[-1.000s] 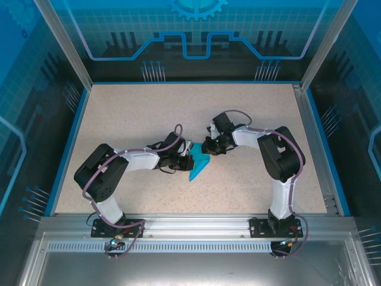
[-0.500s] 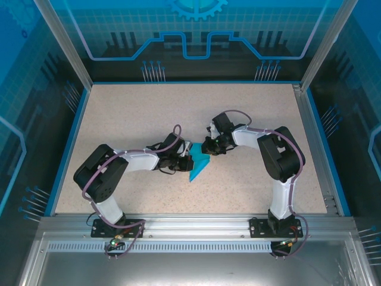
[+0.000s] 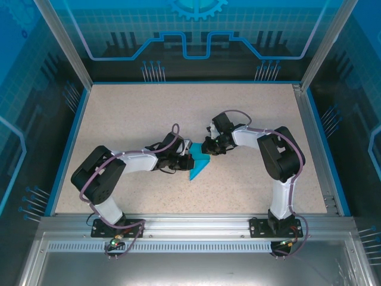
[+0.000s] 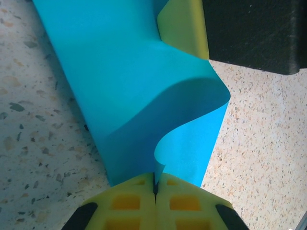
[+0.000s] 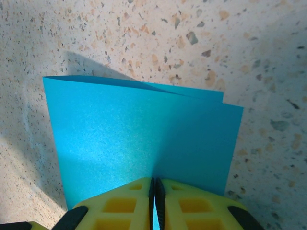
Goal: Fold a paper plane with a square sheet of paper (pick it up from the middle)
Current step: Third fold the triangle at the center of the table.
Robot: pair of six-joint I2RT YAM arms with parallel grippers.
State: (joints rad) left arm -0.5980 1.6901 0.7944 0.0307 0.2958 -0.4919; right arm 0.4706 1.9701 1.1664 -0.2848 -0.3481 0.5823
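Observation:
The square sheet of paper (image 3: 198,166) is teal-blue and folded over, between both grippers at the middle of the table. My left gripper (image 3: 187,157) is shut on a curled corner of the paper (image 4: 144,96), pinched between its yellow fingertips (image 4: 125,201). My right gripper (image 3: 206,146) is slightly open at the opposite edge, with the doubled sheet (image 5: 139,134) spreading away from its yellow fingertips (image 5: 192,203). The right gripper's yellow finger (image 4: 184,26) shows at the top of the left wrist view. No finished paper plane is in view.
The speckled beige table (image 3: 137,119) is bordered by a blue rim (image 3: 65,149) and an aluminium frame with transparent walls. Both arm bases (image 3: 280,226) sit on the near rail.
Almost nothing differs; the left arm's elbow has shifted slightly, and the paper and both grippers stay the same.

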